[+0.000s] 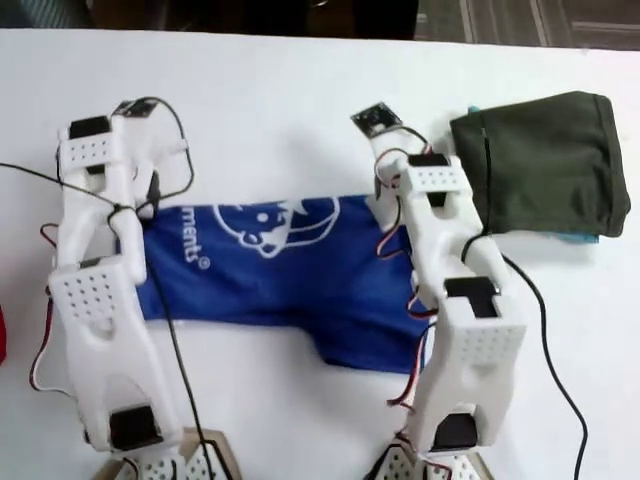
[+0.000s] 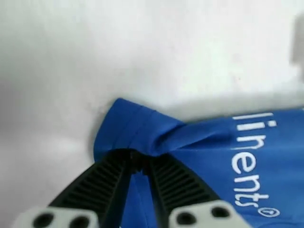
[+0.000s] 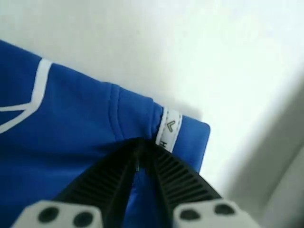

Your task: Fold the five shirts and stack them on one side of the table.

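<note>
1. Between the two arms, mid-table, the blue shirt [image 1: 280, 270] lies spread flat, print up.
2. The left gripper [image 2: 137, 159] is clamped on the shirt's bunched corner near the lettering.
3. The right gripper [image 3: 141, 147] pinches the opposite edge beside a white label [image 3: 168, 128].
4. Off to the right, a folded dark green shirt [image 1: 540, 165] sits on the white table [image 1: 280, 90].

The flat shirt [image 1: 300, 285] is blue with white letters and a white picture. The folded shirt [image 1: 545, 165] is dark green. The table [image 1: 280, 90] is white. The left gripper [image 2: 140, 161] and right gripper [image 3: 142, 147] are black.
</note>
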Available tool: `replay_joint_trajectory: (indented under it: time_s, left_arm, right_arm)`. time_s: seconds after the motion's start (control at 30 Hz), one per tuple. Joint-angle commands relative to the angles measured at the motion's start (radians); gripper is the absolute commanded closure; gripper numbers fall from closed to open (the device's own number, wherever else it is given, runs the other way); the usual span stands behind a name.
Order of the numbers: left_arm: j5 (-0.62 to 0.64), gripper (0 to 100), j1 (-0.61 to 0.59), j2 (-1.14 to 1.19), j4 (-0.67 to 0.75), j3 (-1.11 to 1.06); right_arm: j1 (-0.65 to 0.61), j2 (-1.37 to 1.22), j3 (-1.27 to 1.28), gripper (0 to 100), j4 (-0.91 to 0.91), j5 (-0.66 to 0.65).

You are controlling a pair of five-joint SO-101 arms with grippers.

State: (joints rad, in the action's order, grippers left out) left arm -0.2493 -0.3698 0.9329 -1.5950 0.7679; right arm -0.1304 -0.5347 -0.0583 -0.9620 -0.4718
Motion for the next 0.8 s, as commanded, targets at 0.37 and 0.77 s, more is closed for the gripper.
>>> replay_joint_trajectory:
  time_s: [0.37,0.77]
  left_arm:
    - [-0.02,97,-0.018,0.107,-0.195,0.412]
    - [-0.051,97,-0.018,-0.353,-0.189,-0.088]
  right_arm:
    - [-0.05,0.211,-0.141,97.9,-0.237,0.008]
    - [-0.148,0.8,0.442,97.5,-0.234,-0.003]
